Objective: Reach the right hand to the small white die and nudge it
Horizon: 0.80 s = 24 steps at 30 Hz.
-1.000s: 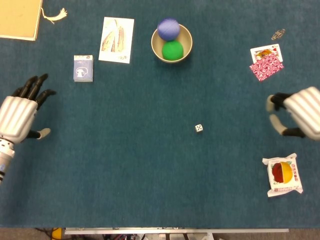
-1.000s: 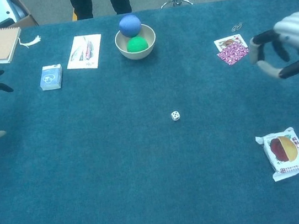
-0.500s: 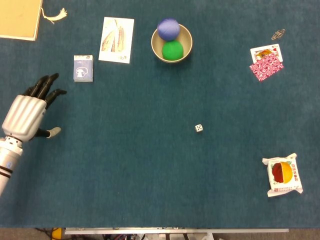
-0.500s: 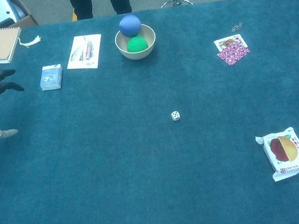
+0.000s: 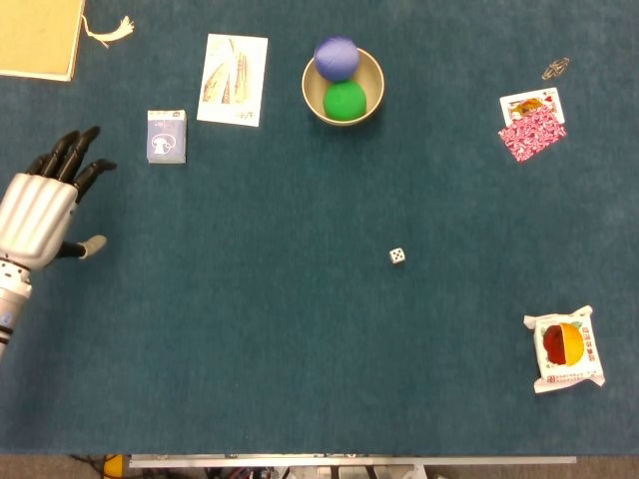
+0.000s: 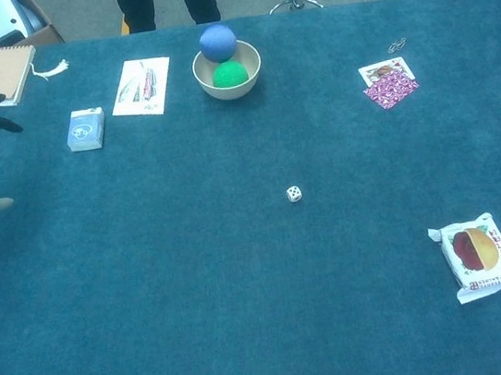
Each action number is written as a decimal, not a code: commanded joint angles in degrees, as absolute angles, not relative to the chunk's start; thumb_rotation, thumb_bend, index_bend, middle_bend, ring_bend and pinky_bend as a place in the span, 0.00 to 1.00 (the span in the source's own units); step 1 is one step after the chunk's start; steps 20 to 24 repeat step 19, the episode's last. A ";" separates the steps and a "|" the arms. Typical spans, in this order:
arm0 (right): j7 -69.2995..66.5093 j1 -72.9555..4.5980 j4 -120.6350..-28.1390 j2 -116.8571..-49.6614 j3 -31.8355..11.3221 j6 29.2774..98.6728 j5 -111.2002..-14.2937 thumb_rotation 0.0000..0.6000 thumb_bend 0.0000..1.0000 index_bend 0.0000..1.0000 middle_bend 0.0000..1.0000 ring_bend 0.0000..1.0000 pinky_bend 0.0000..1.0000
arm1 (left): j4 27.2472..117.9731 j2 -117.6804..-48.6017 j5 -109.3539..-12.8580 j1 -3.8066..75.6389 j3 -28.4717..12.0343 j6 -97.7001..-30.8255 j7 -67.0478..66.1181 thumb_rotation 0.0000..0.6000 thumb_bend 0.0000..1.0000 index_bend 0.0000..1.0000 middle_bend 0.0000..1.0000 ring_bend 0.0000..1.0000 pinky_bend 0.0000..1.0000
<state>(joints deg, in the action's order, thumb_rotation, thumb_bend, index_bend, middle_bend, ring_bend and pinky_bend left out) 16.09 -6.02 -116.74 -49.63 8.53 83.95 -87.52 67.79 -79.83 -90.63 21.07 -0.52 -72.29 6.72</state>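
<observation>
Your table (image 5: 250, 329) is covered in a matte teal cloth with a fine felt-like nap. The die (image 5: 397, 256) is a small white cube with dark pips, sitting alone near the middle of the cloth, right of centre, well apart from everything else. Beyond it stands a round beige bowl (image 5: 371, 95) holding a smooth green ball (image 5: 345, 100), with a blue ball (image 5: 336, 57) perched on its far rim. A glossy snack packet (image 5: 566, 348) lies crinkled at the near right; a patterned pink card (image 5: 532, 134) lies flat at the far right. A small blue box (image 5: 167, 136) lies far left. Your left hand (image 5: 45, 212) hovers at the left edge, ribbed silver back up, dark fingers spread, holding nothing. Your right hand appears in neither view.
</observation>
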 commanded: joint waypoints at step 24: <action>8.05 -6.45 -110.02 -53.33 5.77 76.99 -83.97 0.97 0.45 0.48 0.47 0.51 0.55 | 76.85 -74.50 -89.66 20.23 -0.38 -73.92 -1.92 1.00 0.02 0.22 0.00 0.01 0.24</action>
